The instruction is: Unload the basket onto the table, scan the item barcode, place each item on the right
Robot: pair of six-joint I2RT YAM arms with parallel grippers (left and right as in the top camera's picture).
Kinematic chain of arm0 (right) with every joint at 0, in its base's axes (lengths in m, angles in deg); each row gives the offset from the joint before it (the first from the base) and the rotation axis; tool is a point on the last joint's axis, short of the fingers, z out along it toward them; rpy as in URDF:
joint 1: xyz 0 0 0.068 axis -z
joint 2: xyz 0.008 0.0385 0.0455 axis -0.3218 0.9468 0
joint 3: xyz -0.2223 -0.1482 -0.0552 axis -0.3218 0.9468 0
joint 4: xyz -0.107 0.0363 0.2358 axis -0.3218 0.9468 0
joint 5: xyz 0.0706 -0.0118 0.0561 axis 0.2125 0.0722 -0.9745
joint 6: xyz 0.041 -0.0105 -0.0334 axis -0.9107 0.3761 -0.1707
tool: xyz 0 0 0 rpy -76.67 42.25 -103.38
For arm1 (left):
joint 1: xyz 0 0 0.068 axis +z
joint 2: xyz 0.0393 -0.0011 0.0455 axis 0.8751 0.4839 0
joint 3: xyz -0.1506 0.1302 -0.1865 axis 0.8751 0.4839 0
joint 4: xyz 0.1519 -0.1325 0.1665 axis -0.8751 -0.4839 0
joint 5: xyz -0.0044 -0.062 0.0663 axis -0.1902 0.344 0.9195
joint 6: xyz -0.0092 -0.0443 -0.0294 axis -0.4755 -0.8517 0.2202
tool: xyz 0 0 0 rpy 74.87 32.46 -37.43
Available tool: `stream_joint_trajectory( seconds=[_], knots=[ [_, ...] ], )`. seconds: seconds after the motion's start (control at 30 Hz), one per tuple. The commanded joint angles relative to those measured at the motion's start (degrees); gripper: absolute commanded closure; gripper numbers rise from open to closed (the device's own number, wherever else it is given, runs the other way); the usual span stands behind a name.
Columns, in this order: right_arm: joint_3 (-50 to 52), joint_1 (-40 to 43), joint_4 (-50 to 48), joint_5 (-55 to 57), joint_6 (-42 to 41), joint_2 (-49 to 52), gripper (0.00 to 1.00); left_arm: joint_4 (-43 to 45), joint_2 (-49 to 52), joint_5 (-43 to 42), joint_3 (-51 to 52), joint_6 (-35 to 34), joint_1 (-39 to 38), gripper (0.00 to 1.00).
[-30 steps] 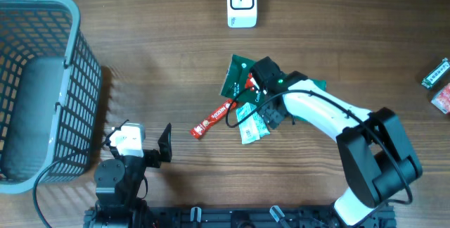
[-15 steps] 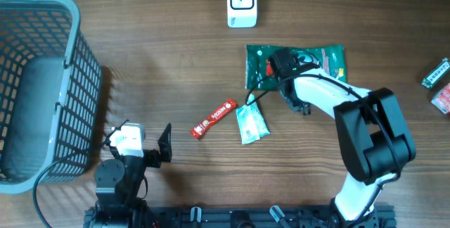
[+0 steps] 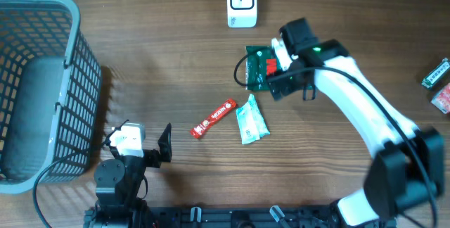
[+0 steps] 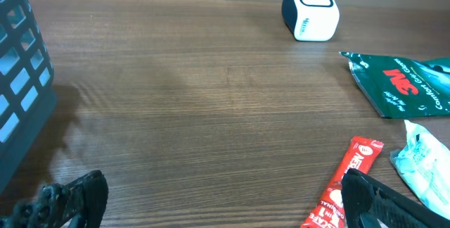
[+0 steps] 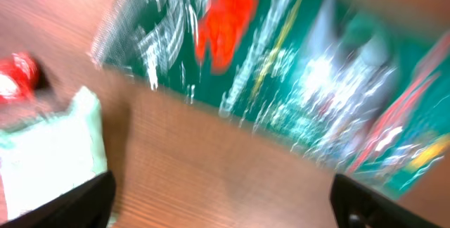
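Since half a second ago the right arm has swung up and away from the front edge of the desk (image 3: 140,38), and it now stretches across the green packet (image 3: 257,66), which has not shifted in that half second, though a second ago it lay tilted and lower down. The packet lies flat on the desk just below and to the right of the white scanner (image 3: 241,3), apart from it, with only its left end showing past the arm in the overhead view. The right wrist view is badly blurred, but the right fingers (image 5: 84,200) stand spread wide, with bare wood between them and the packet beyond their tips. The left fingers (image 4: 383,196) are likewise spread and hold nothing, low over the desk near its front edge. A red stick sachet (image 3: 215,117) and a pale crumpled packet (image 3: 251,120) lie side by side below the green one. A grey basket (image 3: 42,3) stands at the far left, and two small packets (image 3: 436,73) lie at the right edge.
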Motion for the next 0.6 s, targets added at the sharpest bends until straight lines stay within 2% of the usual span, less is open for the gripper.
stream_joint_trajectory(
  seconds=[0.0,0.1,0.17,0.23,0.37,0.57],
  knots=[
    [-1.22,2.05,-7.10,0.37,17.35,-0.83,0.00,-0.22,-0.31,-0.90,-0.04,0.87,-0.11,0.00],
    [-1.22,5.38,-5.07,-4.48,17.49,2.12,0.00,-0.22,-0.31,-0.90,-0.04,0.87,-0.11,0.00],
    [-1.22,8.15,-2.14,-7.61,20.81,4.96,0.00,-0.22,-0.31,-0.90,-0.04,0.87,-0.11,0.00],
    [-1.22,10.14,-1.36,-7.34,21.57,7.15,0.00,-0.22,-0.31,-0.90,-0.04,0.87,-0.11,0.00],
    [-1.22,12.44,-2.69,-7.39,24.61,9.77,0.00,-0.22,-0.31,-0.90,-0.04,0.87,-0.11,0.00],
    [-1.22,14.21,-6.78,-6.47,24.28,13.22,0.00,-0.22,-0.31,-0.90,-0.04,0.87,-0.11,0.00]
  ],
)
